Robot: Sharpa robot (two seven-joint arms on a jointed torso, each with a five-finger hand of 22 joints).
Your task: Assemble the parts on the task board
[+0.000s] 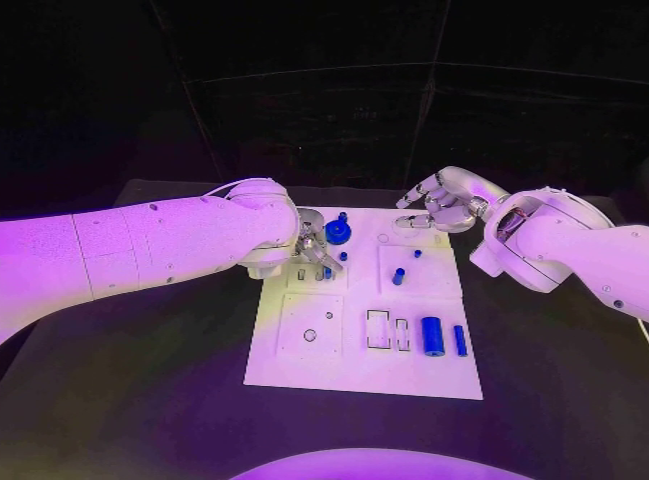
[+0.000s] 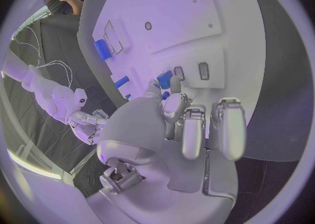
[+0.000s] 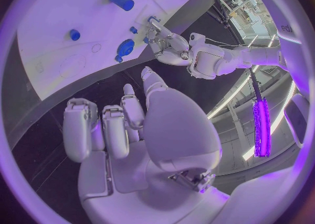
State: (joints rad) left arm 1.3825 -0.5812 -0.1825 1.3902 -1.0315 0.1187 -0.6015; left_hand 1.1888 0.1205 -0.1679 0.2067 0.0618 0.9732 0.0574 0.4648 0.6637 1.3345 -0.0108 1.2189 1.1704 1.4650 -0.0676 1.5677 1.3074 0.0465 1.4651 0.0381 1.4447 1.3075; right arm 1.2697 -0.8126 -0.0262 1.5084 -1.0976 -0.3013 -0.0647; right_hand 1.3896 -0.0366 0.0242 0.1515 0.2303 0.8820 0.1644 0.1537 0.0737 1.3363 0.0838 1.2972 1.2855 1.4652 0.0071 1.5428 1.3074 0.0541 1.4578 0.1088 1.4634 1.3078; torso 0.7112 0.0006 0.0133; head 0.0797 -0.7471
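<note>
White rectangular task board (image 1: 365, 350) flat mid-bench w/ blue parts: round knob (image 1: 339, 233) far, big cylinder (image 1: 432, 336) lying near-right, small pegs (image 1: 399, 276) mid.

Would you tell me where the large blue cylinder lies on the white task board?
In the head view, the large blue cylinder lies near the white task board's near right corner, beside a slimmer blue bar.

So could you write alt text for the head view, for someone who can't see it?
A white task board lies on a black table between two white robot arms. The left hand reaches over the board's far part near a round blue part; the right hand hangs past its far corner, holding nothing.
</note>
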